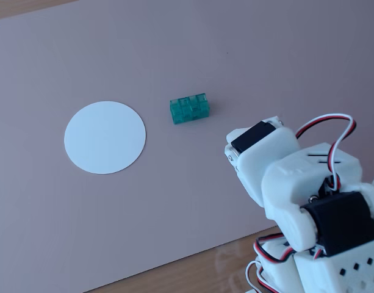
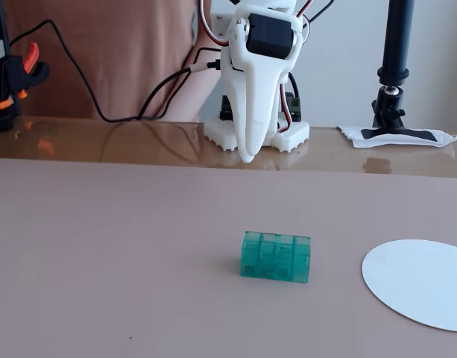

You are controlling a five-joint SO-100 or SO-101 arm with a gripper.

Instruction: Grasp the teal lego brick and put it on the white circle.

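Observation:
The teal lego brick (image 1: 189, 108) lies on the pink mat, free of the arm; it also shows in the other fixed view (image 2: 276, 256). The white circle (image 1: 105, 137) lies flat on the mat, about a brick's length from the brick, and is bare; in the other fixed view (image 2: 422, 282) it is cut off by the right edge. My white gripper (image 2: 247, 154) hangs tip-down near the arm's base, well behind the brick, with its jaws together and nothing between them. In a fixed view its body (image 1: 260, 152) hides the fingertips.
The pink mat (image 2: 101, 246) covers the wooden table (image 2: 101, 138). A black camera stand (image 2: 396, 67) is taped down at the back right. A black and orange clamp (image 2: 12, 71) and cables (image 2: 101, 82) sit at the back left.

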